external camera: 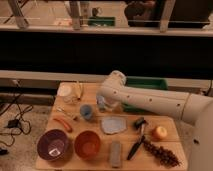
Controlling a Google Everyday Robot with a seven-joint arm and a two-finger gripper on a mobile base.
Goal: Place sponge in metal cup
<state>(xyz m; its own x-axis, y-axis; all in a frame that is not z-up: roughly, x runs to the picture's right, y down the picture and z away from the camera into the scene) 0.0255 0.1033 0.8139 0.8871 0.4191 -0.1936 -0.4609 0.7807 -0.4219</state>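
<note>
1. Where the white arm (pixel 150 100) bends down, the gripper (pixel 103 102) sits low over the wooden table (pixel 155 120); spread or pinched, can't tell.
2. Metal cup (pixel 103 107) is right at the gripper, mostly hidden, just right of the blue cup (pixel 86 111).
3. Grey cloth (pixel 113 125) lies in front of it.
4. Orange bowl (pixel 88 145) and purple bowl (pixel 53 145) are front left; grey block (pixel 116 152) is beside the orange one.

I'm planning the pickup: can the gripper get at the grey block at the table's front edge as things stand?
Probably yes. The gripper hangs beside the light-blue cup. The grey block lies uncovered, with the orange bowl and the brush standing apart from it.
</note>
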